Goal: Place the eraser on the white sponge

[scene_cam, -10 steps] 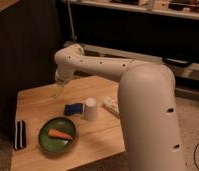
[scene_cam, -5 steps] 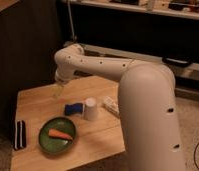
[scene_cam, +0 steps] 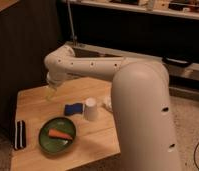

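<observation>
The eraser [scene_cam: 20, 135], a black block with a white stripe, lies at the table's left front edge. The blue sponge [scene_cam: 73, 108] lies near the table's middle, just left of a white paper cup [scene_cam: 91, 109]. My gripper [scene_cam: 52, 93] hangs from the white arm above the back left part of the table. It is behind and to the left of the sponge and well away from the eraser. Nothing shows in it.
A green plate [scene_cam: 43, 131] with a carrot [scene_cam: 59, 134] sits at the front, between the eraser and the cup. A white packet [scene_cam: 108, 103] lies to the right of the cup, partly hidden by the arm. The wooden table [scene_cam: 33, 105] stands by a dark wall and shelving.
</observation>
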{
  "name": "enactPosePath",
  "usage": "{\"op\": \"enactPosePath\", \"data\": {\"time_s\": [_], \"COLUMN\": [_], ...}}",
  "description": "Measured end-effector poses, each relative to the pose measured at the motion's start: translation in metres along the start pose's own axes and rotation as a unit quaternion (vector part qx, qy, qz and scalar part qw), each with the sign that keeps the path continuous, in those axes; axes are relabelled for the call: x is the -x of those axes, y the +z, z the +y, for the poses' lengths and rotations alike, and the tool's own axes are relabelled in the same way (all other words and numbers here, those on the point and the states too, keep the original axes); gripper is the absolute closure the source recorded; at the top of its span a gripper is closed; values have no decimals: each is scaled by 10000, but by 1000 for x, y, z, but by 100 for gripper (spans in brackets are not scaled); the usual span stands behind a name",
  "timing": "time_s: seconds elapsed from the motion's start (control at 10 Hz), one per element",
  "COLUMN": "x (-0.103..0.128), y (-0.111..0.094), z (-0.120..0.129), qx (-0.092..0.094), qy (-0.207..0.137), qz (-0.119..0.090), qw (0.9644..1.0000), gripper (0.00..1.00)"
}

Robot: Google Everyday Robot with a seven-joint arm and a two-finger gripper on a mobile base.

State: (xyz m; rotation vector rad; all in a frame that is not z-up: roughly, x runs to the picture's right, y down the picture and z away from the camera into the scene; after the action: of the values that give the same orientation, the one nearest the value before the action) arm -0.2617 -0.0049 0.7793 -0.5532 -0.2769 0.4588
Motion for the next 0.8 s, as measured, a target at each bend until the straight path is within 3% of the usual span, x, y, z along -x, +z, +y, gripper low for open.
{"op": "enactPosePath", "data": {"time_s": [0.4, 0.6, 0.8], "x": [56, 79, 103], "y": [32, 53, 89], "z": [100, 131, 154], "qx": [233, 376, 543], "qy": [-239, -312, -297], "qz": [169, 297, 495], "qw": [9993, 9984, 9969], "gripper": [20, 20, 20]}}
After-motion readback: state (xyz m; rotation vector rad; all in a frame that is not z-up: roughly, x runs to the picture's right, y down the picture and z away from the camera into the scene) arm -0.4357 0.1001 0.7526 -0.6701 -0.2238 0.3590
